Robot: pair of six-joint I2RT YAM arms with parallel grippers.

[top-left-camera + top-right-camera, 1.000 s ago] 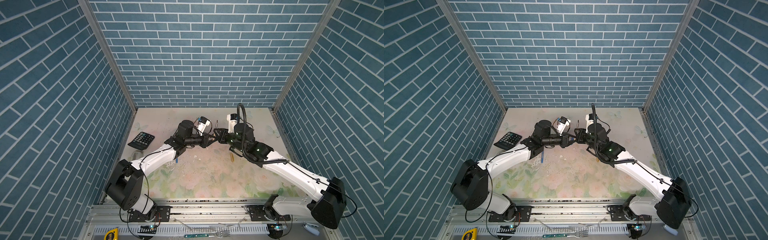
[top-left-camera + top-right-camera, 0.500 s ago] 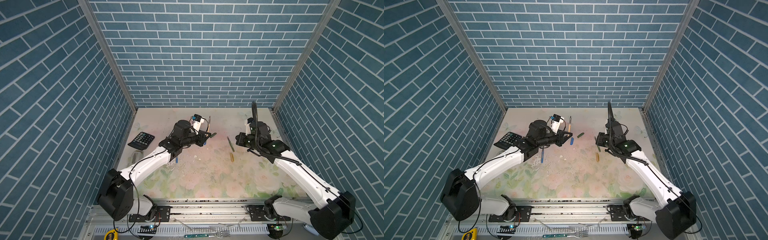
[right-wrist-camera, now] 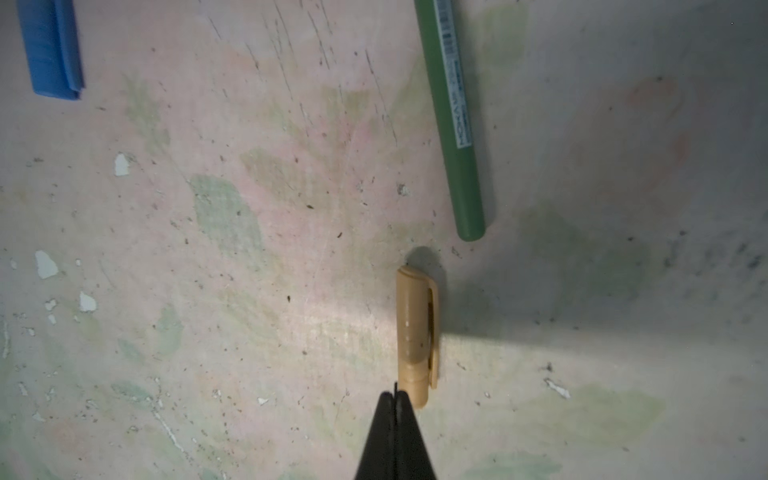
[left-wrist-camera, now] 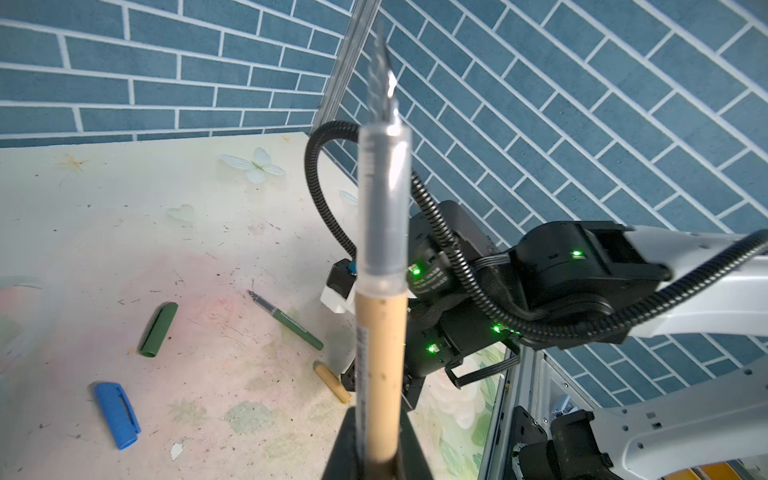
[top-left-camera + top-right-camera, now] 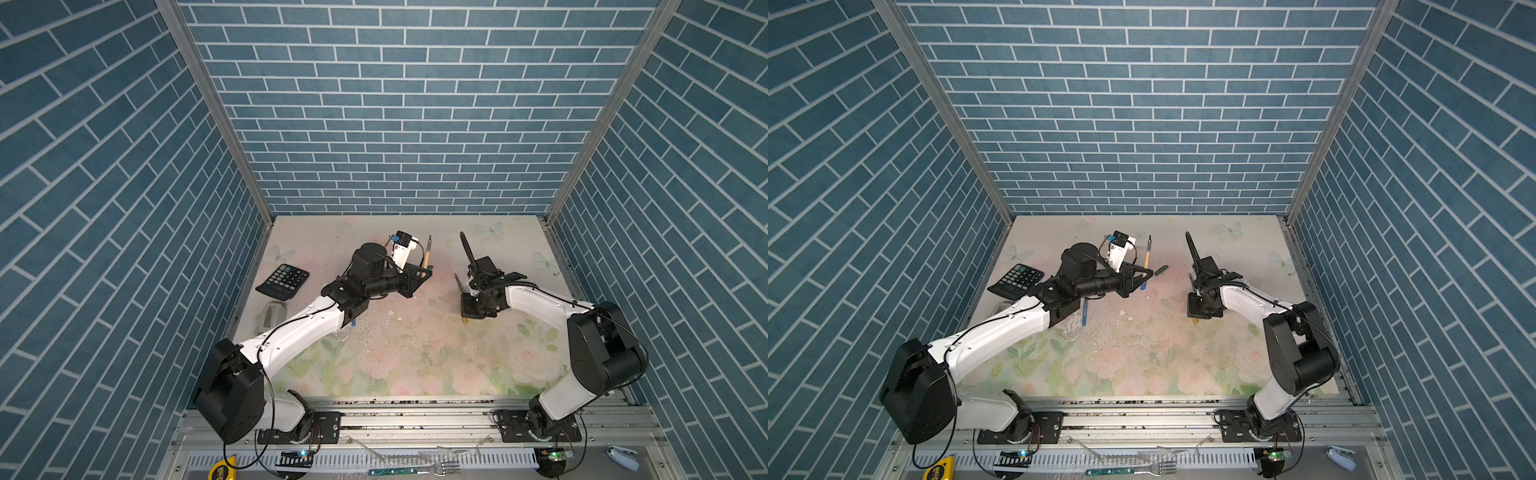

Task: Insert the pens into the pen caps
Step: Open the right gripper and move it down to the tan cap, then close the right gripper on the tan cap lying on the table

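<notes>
One pale, flower-printed tabletop [image 5: 407,374] carried everything. Over its left half, the left gripper [image 5: 420,274] was clamped on the lower barrel of a tan pen with a clear grip section and a dark pointed tip [image 4: 380,332], holding it upright and clear of the table. On the right, the right gripper [image 3: 394,401] pointed down with its fingers pressed together on nothing. Their tip was at one end of a short tan clip cap [image 3: 415,328] that lay flat; whether they touched it could not be told. A black calculator [image 5: 283,281] sat near the left wall. A slim dark green pen [image 3: 451,124] lay just beyond the tan cap, not touching it. A blue pen [image 5: 1084,311] showed partly beneath the left arm. A dark green cap [image 4: 158,328] and a blue clip cap [image 4: 116,413] lay apart between the arms.
</notes>
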